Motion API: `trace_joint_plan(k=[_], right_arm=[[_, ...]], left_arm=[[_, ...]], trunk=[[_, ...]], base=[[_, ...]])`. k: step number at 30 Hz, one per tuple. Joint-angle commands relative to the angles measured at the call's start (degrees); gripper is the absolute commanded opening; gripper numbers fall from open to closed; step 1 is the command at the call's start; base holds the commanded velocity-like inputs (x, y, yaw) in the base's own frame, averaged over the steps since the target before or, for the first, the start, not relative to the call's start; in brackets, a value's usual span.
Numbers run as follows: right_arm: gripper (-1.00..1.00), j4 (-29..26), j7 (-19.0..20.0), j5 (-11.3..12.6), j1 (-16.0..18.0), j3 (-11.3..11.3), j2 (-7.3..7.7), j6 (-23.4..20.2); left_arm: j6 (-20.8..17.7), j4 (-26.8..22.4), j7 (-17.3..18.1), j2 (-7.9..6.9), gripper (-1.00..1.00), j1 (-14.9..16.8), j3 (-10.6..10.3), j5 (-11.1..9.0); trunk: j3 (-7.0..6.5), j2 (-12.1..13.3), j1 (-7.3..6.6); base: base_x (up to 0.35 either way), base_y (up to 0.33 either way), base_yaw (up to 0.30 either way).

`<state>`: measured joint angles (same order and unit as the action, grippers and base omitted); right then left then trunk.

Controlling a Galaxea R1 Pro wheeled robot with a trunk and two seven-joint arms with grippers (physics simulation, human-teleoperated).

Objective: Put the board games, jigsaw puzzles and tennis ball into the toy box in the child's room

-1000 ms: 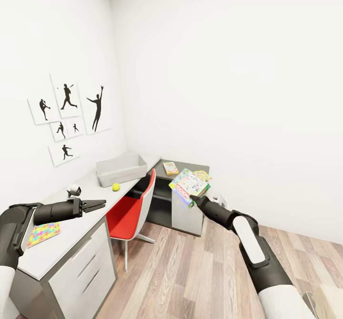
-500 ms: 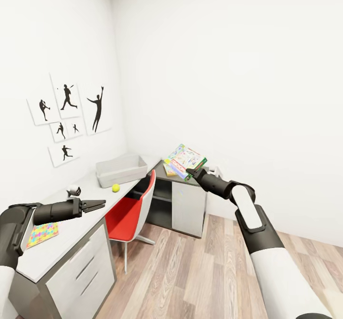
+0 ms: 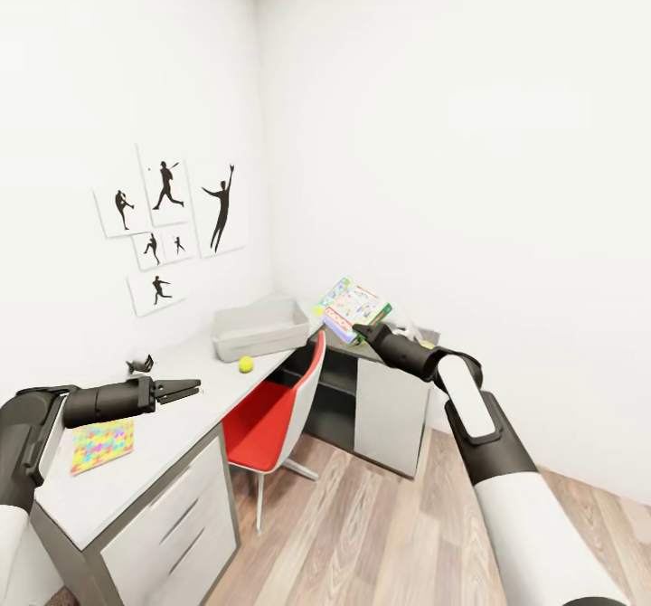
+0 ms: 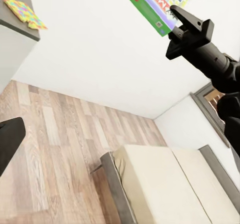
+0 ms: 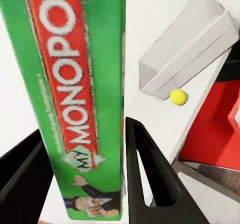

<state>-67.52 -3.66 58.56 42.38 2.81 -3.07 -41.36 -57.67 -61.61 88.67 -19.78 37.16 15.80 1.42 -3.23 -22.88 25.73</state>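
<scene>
Right claw [image 3: 363, 328] is clamped on the green-edged board game [image 3: 353, 309], held tilted in the air above the dark corner of the worktop [image 3: 172, 425]. Left claw [image 3: 185, 390] hangs over the worktop with fingers wide open, empty. Toy box [image 3: 260, 327] and tennis ball [image 3: 245, 364] rest on the worktop; jigsaw puzzle [image 3: 101, 444] lies near the left arm.

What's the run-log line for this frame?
right end effector: shut on board game | left end effector: empty | toy box: empty | ball: on table
</scene>
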Motion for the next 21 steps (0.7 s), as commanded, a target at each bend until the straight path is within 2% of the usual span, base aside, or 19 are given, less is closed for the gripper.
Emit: trace_joint_plan(k=[1,7,21], right_arm=[[-1.00,0.51,-0.35,0.63,0.02,-0.01,-0.01,-0.13],[-1.00,3.98,-0.24,0.36,0.05,-0.06,-0.01,-0.19],[-1.00,4.32,-0.15,0.50,0.03,0.00,-0.01,-0.39]], left_arm=[[-0.60,0.03,0.26,0.00,1.00,0.02,0.02,0.16],[-0.60,0.08,0.27,0.00,1.00,0.02,0.02,0.16],[-0.60,0.09,0.22,0.00,1.00,0.02,-0.07,0.16]], trunk=[[0.02,-0.04,0.05],[0.02,-0.04,0.05],[0.02,-0.04,0.05]], base=[[0.317,-0.036,0.284],[0.318,-0.063,0.285],[0.318,-0.090,0.285]])
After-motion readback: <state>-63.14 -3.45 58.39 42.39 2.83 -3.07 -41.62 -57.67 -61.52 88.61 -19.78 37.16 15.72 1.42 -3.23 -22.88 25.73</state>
